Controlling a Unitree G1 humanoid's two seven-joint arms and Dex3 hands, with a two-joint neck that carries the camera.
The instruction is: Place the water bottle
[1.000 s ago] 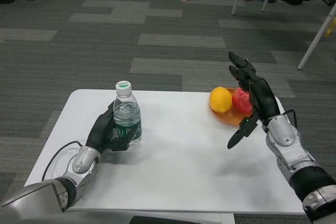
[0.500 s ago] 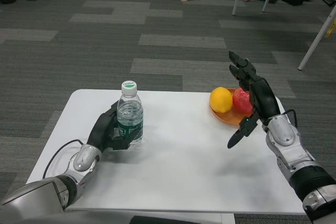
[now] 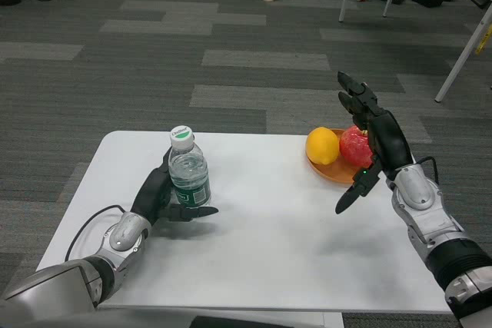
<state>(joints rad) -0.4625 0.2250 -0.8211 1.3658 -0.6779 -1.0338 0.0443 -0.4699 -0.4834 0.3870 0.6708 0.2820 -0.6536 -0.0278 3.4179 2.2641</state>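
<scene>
we draw the spread left hand (image 3: 163, 199) straight back from the clear plastic green-labelled water bottle (image 3: 189, 175) just beside its fingers, not tipping it.

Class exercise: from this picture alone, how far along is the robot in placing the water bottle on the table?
Done: the clear plastic water bottle with a white cap stands upright on the white table. In hand: the left hand sits beside it, fingers spread. Left: drawing that hand clear. The right hand hovers open above the table.

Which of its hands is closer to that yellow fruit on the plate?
Right. The right hand hangs open just beside the orange plate holding the yellow fruit; the left hand is across the table at the water bottle.
</scene>
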